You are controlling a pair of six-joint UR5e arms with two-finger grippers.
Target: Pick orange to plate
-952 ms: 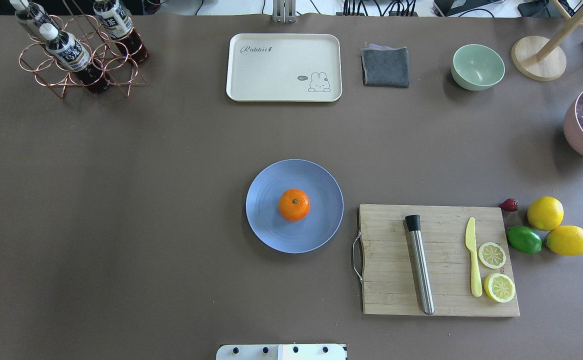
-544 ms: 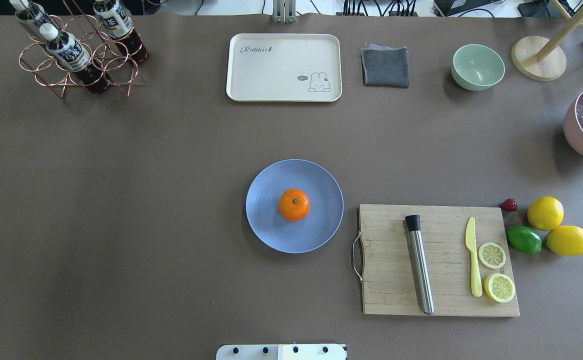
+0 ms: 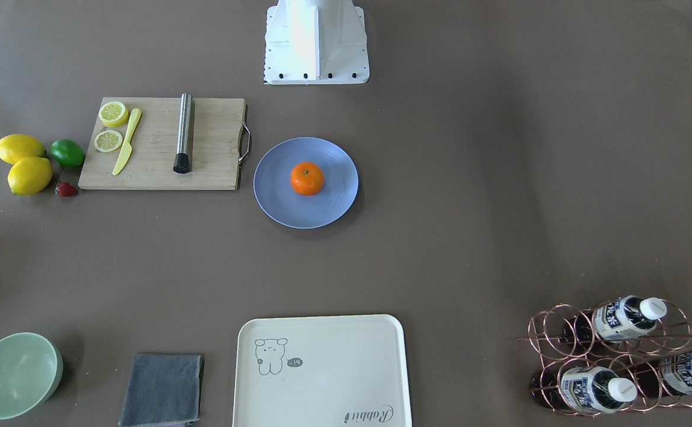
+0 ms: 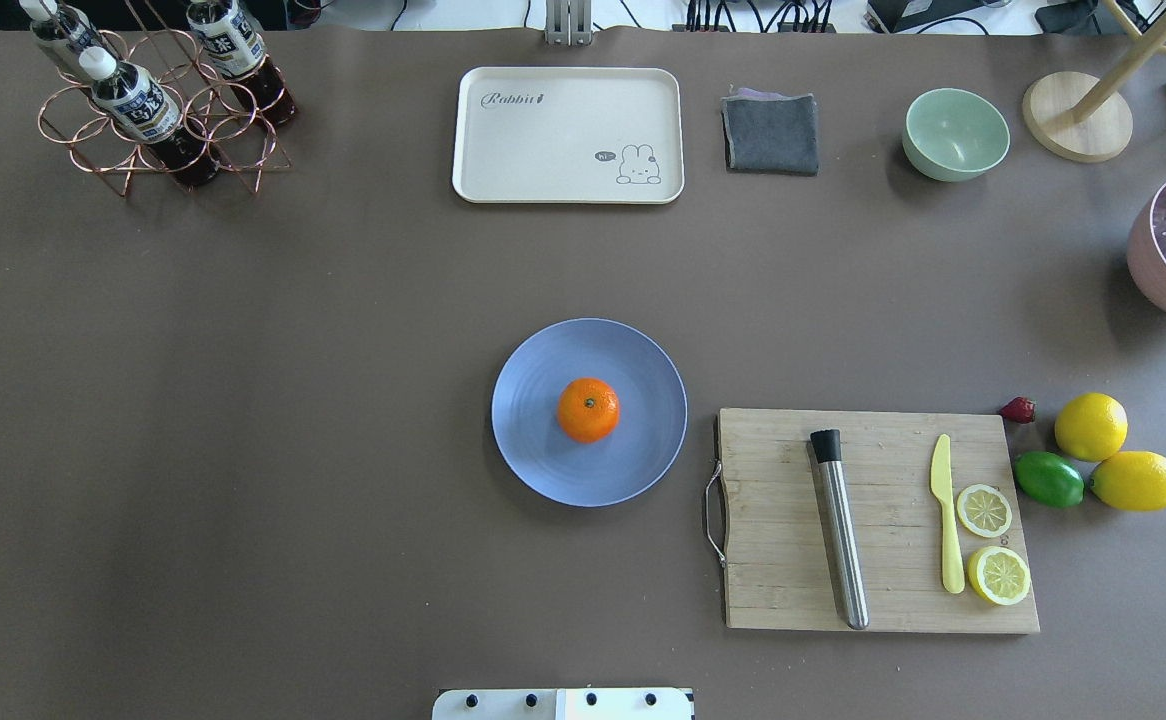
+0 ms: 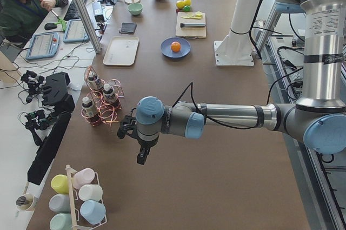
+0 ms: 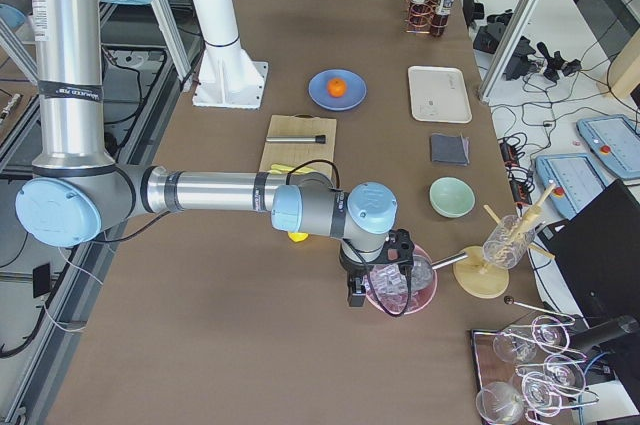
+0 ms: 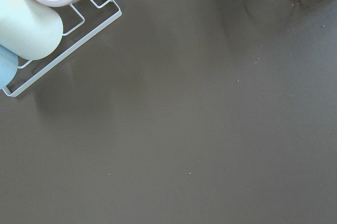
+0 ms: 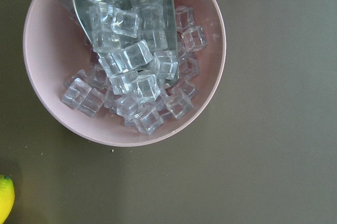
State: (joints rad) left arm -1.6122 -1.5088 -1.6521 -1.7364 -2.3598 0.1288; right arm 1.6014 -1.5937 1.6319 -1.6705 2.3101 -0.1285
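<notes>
Already: orange (image 4: pixel 588 409) sits mid plate (image 4: pixel 543 465), well apart from both pincers, so you can prob. call task done. L gripper (image 5: pixel 141 157) hangs near bottle rack (image 5: pixel 102 105), R gripper (image 6: pixel 354 295) above ice bowl (image 8: pixel 50 105), both kept clear of the fruit. Released or clenched: can't tell.

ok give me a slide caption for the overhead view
Orange resting at the centre of the blue-grey plate, beside a cutting board holding a steel rod, knife and lemon slices.

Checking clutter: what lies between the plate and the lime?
Between plate and lime: the cutting board with steel rod, yellow knife, two lemon slices; overhead view.
</notes>
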